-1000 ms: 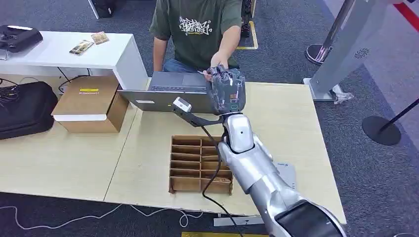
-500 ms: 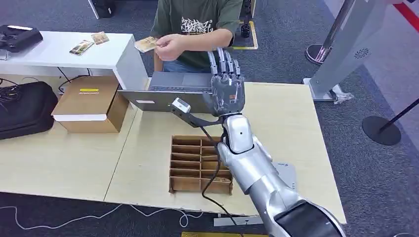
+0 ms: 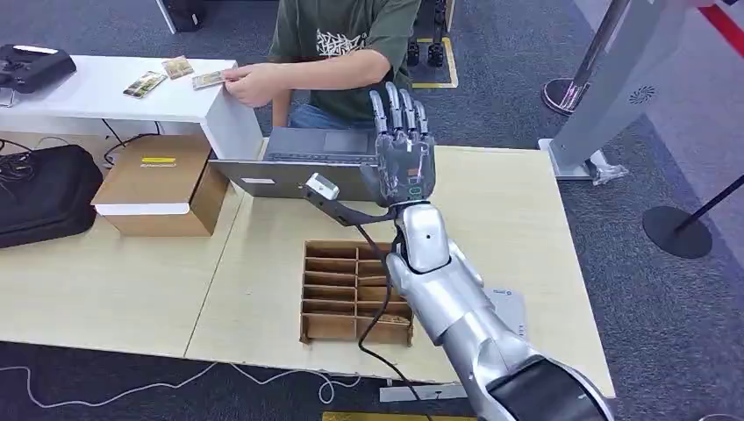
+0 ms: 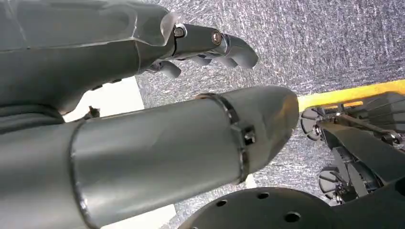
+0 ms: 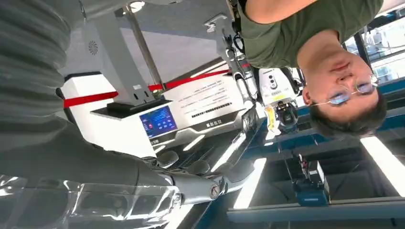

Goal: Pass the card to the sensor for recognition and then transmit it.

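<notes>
- Black case (image 3: 35, 66): rests at the far left end of the white side table (image 3: 105, 101)
- Two small printed cards (image 3: 158, 76): lie flat on the white side table, near its middle
- Third small printed card (image 3: 209, 80): lies at the right end of the white side table, under the fingertips of the person's hand (image 3: 250, 85); well apart from both of my hands
- Black soft bag (image 3: 44, 197): sits on the floor-side left edge of the light wooden work table (image 3: 132, 281)
- Brown cardboard box with a yellow label (image 3: 158, 184): stands on the light wooden work table, just beside the black soft bag
- Grey laptop (image 3: 303, 158): lies on the far edge of the work table, in front of the person in a green T-shirt (image 3: 346, 48)
- Brown cardboard divider tray (image 3: 338, 289): lies on the work table, near my side, partly covered by my right forearm
- My left hand (image 4: 210, 45): seen in the left wrist view above grey carpet; fingers held out nearly straight, thumb apart from them, nothing between them
- My right hand (image 3: 404, 145): raised upright above the far edge of the work table, beside the grey laptop; fingers straight and spread, holding nothing
- Grey slanted kiosk post (image 3: 614, 79): stands on the carpet past the right end of the work table
- Black round stanchion base (image 3: 676, 230): on the carpet at the far right
</notes>
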`<control>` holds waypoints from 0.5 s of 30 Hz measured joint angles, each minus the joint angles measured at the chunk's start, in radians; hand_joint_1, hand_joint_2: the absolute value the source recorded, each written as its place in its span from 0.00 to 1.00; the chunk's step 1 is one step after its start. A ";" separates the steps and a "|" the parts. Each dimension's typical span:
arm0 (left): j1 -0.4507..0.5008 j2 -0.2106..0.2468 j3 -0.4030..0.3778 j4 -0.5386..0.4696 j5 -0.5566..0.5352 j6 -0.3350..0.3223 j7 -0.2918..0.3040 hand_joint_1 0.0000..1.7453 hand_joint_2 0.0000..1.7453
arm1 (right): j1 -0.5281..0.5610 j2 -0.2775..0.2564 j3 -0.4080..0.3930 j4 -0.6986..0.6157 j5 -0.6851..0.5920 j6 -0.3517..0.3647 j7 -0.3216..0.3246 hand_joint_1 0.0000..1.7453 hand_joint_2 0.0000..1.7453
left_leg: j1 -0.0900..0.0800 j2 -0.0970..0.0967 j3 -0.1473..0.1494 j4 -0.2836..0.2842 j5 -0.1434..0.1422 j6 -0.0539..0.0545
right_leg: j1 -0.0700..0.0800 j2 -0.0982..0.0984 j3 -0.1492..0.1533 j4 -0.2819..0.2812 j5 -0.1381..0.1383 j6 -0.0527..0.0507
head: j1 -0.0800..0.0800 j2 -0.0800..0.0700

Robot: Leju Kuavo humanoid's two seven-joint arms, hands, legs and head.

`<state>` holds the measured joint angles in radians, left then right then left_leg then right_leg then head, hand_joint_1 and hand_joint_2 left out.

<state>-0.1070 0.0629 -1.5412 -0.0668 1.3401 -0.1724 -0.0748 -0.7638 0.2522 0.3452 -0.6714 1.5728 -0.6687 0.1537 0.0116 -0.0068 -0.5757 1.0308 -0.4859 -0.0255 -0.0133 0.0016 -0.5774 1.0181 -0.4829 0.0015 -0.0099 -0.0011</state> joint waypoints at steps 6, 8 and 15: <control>0.000 0.001 0.000 0.000 -0.001 0.000 0.000 0.00 0.00 | 0.001 0.000 0.000 0.000 0.000 0.000 0.006 0.00 1.00 | 0.000 0.000 0.000 0.000 0.000 0.000 | 0.000 0.000 0.000 0.000 0.000 0.000 | 0.000 0.000; 0.000 0.001 0.000 0.000 -0.001 0.001 0.000 0.00 0.00 | 0.003 0.000 0.000 0.000 0.000 0.000 0.014 0.00 1.00 | 0.000 0.000 0.000 0.000 0.000 0.000 | 0.000 0.000 0.000 0.000 0.000 0.000 | 0.000 0.000; 0.001 0.002 0.000 0.000 0.010 0.000 -0.003 0.00 0.00 | 0.023 -0.016 0.000 -0.035 0.000 0.004 0.057 0.00 1.00 | 0.000 0.000 0.000 0.000 0.000 0.000 | 0.000 0.000 0.000 0.000 0.000 0.000 | 0.000 0.000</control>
<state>-0.1061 0.0652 -1.5412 -0.0668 1.3497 -0.1720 -0.0774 -0.7411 0.2362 0.3452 -0.7068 1.5728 -0.6645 0.2106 0.0116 -0.0068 -0.5755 1.0310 -0.4859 -0.0255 -0.0133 0.0017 -0.5775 1.0179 -0.4829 0.0015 -0.0099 -0.0011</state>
